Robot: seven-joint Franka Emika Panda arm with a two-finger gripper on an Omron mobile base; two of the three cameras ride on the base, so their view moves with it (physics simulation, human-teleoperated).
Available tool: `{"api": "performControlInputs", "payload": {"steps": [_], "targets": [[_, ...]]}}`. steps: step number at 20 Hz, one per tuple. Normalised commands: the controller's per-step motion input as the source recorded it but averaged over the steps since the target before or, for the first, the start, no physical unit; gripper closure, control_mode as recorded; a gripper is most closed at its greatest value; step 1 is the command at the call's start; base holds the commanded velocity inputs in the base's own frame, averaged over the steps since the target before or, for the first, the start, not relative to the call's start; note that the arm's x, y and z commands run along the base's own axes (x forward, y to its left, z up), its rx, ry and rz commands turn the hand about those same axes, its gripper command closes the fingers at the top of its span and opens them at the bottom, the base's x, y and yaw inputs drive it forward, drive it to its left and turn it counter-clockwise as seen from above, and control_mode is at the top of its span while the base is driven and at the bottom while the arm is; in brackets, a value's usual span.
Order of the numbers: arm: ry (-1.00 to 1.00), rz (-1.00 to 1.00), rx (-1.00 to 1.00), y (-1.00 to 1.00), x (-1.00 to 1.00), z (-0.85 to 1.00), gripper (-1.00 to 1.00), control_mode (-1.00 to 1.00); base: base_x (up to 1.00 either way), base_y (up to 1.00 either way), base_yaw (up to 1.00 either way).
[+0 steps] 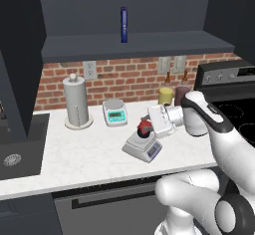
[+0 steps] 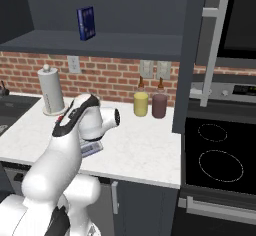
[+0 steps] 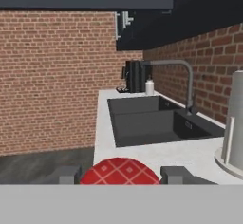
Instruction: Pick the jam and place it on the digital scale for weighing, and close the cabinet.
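Fingers (image 3: 178, 174) clamp the jam (image 1: 144, 126) over the scale (image 1: 143, 147); released off-centre, it could tip; cabinet (image 2: 200, 55) remains open.

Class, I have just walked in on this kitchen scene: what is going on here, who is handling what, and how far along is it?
The white robot arm holds its tool closed on the jam, a small jar with a red lid, directly above the digital scale on the white counter; whether the jar already rests on the platform cannot be told. The cabinet overhead is open, one door swung out beside the stove, so closing it remains to be done.
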Motion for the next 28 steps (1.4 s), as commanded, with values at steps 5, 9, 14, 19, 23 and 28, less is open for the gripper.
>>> {"api": "performControlInputs", "payload": {"steps": [5, 9, 14, 19, 23, 28], "targets": [[-0.08, 0.00, -0.10, -0.11, 0.15, -0.03, 1.00, -1.00, 0.00, 0.00, 0.00], [-0.04, 0.00, -0.05, -0.05, 0.14, -0.32, 1.00, -1.00, 0.00, 0.00, 0.00], [0.00, -0.01, -0.08, -0.04, 0.25, -0.38, 1.00, -1.00, 0.00, 0.00, 0.00], [0.04, -0.02, -0.02, -0.01, 0.31, -0.18, 1.00, -1.00, 0.00, 0.00, 0.00], [0.00, 0.00, 0.00, -0.08, 0.17, -0.11, 1.00, -1.00, 0.00, 0.00, 0.00], [0.02, 0.00, 0.00, -0.09, 0.03, -0.22, 1.00, -1.00, 0.00, 0.00, 0.00]]}}
